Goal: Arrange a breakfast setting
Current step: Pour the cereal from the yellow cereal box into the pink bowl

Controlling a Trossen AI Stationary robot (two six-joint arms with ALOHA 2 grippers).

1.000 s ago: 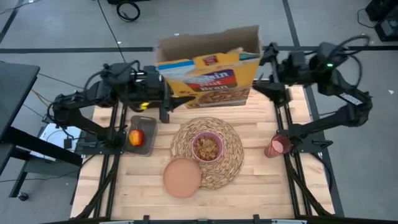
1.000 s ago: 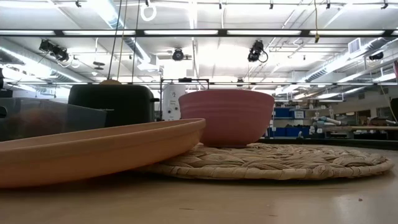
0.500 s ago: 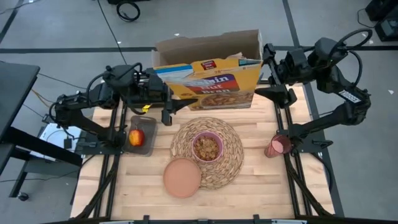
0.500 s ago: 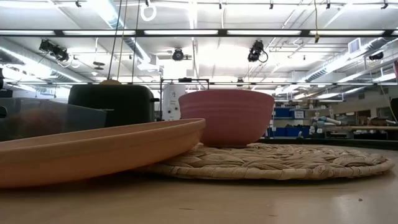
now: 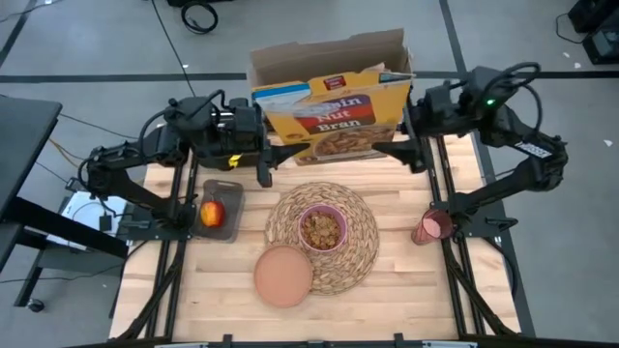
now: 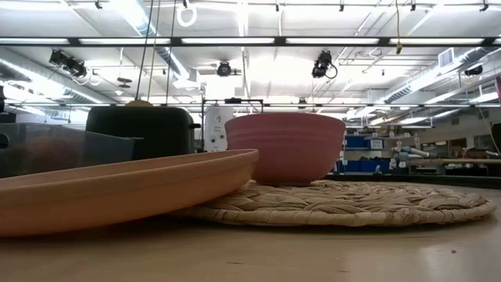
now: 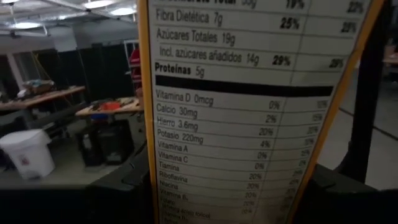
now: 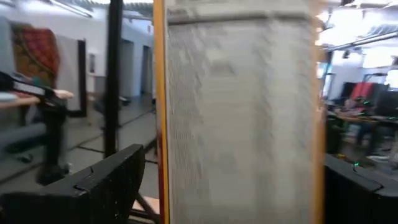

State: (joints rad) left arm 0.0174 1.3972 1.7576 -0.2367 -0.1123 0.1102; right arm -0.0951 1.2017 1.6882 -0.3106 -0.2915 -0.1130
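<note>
1. Gripping the cereal box [image 5: 334, 114] from both ends, the left gripper [image 5: 263, 155] and the right gripper [image 5: 406, 145] each clamp a narrow side panel; it sits tilted at the table's [image 5: 387, 290] twelve o'clock edge, flaps open.
2. Printed nutrition text fills the left wrist view, dark fingers [image 7: 121, 186] flanking the panel; the right wrist view shows a blurred panel the same way.
3. Centre table, the round woven placemat [image 5: 360, 242] carries the pink bowl [image 5: 321, 229], ribbed and filled with brown cereal.
4. Between seven and eight o'clock of the mat, the smooth brownish-pink plate [image 5: 283, 275] overlaps its rim; from the low view that plate looms large in front.
5. Over at nine o'clock, the red apple [image 5: 211, 213] rests in a clear tray [image 5: 230, 229].
6. At three o'clock, the translucent pink cup [image 5: 430, 227] lies beside the right arm's base.
7. Behind the bowl, low view, a black toaster [image 6: 141, 129] stands.
</note>
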